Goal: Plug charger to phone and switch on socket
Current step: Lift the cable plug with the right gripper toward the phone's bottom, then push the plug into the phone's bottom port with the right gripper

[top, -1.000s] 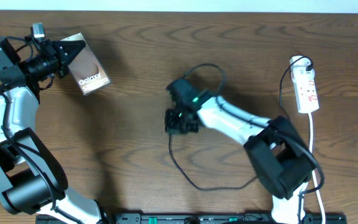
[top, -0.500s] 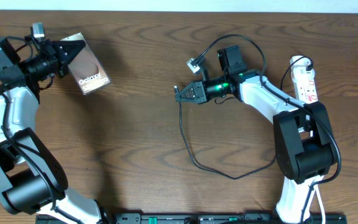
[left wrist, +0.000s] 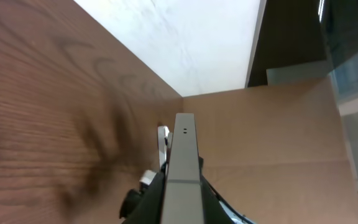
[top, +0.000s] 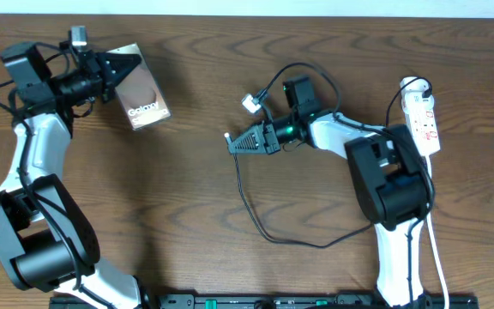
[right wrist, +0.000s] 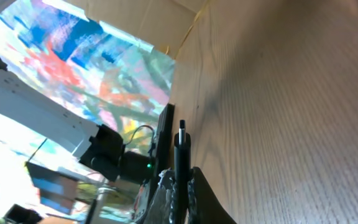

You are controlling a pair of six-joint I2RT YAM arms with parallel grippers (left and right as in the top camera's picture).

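The brown phone with white "Galaxy" lettering hangs tilted above the table at upper left, and my left gripper is shut on its upper edge. The left wrist view shows the phone edge-on as a grey strip between the jaws of the left gripper. My right gripper points left at mid-table, shut on the charger's small plug tip. The charger's black cable drops from it and loops across the table. The white socket lies at the far right, with a white plug at its top end.
The socket's white cord runs down the right side toward the front edge. The right arm's base stands beside it. Cable loops lie on the wood between the right gripper and that base. A pale wall borders the table's far edge.
The right gripper has swung up and pointed left with the plug tip in it, dragging the cable along. The left gripper has carried the phone a little to the right.
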